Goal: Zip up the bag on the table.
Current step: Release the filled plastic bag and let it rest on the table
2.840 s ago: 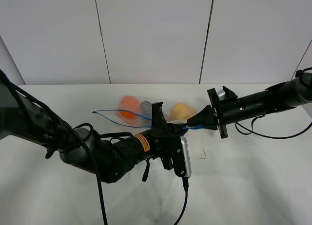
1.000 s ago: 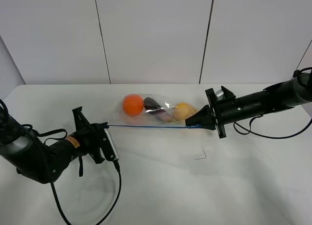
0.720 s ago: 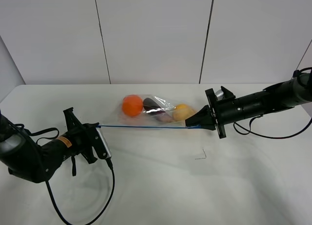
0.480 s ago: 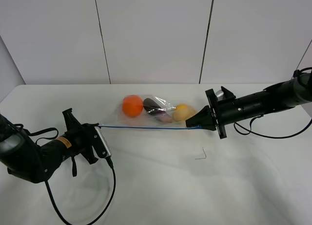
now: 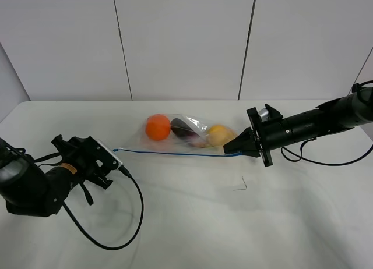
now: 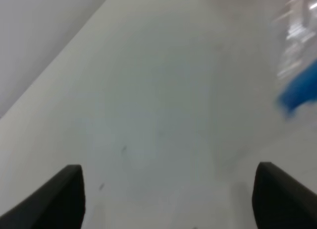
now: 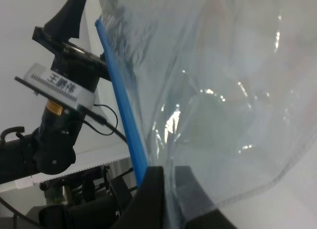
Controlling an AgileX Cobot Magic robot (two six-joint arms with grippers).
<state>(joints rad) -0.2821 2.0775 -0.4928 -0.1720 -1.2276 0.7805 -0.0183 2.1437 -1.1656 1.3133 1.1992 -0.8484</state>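
While right gripper point(image 5: 230, 150) pinches bag point(image 5: 187, 135) corner, left gripper point(image 6: 168, 172) gapes empty near opposite end.

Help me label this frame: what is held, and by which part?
The right gripper pinches the bag by one end of its blue zip strip; the left gripper is open and empty.

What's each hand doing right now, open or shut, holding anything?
Left hand: open, holding nothing.
Right hand: shut on the bag, at the end of its blue zip strip.
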